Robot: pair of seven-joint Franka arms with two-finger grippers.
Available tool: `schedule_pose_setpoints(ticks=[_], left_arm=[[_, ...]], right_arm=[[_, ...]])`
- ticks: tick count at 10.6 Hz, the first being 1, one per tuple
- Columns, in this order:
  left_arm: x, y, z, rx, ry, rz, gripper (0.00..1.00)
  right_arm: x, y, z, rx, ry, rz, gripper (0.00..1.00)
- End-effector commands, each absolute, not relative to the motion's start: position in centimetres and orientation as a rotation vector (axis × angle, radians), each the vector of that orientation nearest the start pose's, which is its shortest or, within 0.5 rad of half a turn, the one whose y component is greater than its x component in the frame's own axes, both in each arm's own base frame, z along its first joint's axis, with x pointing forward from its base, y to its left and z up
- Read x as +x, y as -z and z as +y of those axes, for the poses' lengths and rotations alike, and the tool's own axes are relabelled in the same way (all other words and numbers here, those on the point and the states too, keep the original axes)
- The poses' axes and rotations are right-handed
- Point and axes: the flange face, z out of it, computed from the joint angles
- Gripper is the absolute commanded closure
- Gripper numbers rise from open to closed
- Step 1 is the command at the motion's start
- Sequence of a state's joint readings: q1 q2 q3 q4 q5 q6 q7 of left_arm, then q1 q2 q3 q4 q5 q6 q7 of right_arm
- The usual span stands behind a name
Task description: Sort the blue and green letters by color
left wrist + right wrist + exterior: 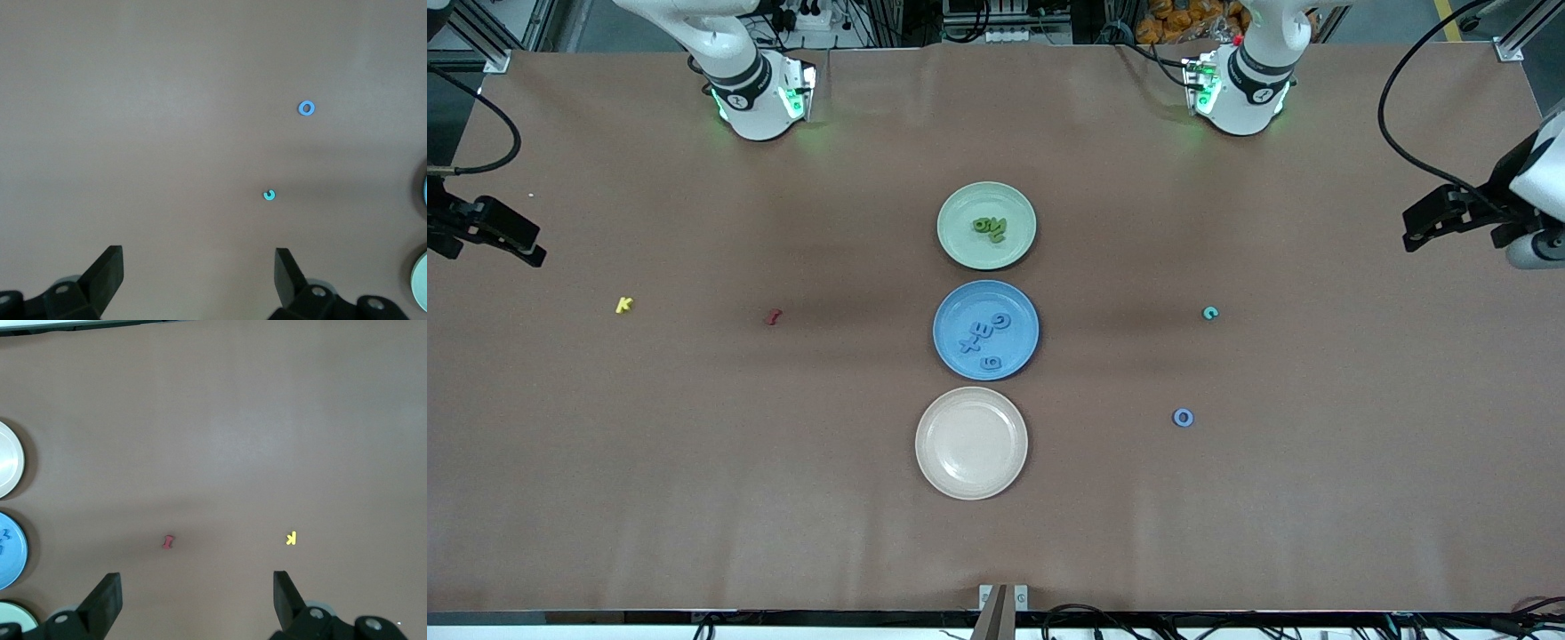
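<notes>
Green letters (990,228) lie heaped on the green plate (960,200). Several blue letters (980,338) lie on the blue plate (951,307). A blue O (1183,417) and a teal-green C (1210,312) lie loose on the table toward the left arm's end; the left wrist view shows the O (306,108) and the C (269,195). My left gripper (1409,229) is open and empty (199,257), high over the table's end. My right gripper (535,247) is open and empty (197,580), over the right arm's end of the table.
An empty cream plate (934,418) sits nearest the front camera, in line with the other plates. A yellow K (624,305) and a small dark red piece (774,316) lie toward the right arm's end; the right wrist view shows the K (291,538) and the red piece (167,542).
</notes>
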State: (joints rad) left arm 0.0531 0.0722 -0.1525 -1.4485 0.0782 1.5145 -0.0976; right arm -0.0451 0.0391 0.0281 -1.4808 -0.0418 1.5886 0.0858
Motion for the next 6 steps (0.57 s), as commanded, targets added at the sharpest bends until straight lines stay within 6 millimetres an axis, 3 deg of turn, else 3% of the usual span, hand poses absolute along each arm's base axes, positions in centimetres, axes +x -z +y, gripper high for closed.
schedule_pose_setpoints(ticks=[1,6], left_arm=[[58.1,-62.2,-4.3,-3.055,0.007,0.017,0.0],[58.6,-60.2,-4.2,-3.071,0.04,0.008,0.0]], right_arm=[[57.0,-64.8,-1.1,-3.157,0.104,0.176,0.0],[57.1,-64.6,-0.8,-3.148,0.1,0.17,0.0]])
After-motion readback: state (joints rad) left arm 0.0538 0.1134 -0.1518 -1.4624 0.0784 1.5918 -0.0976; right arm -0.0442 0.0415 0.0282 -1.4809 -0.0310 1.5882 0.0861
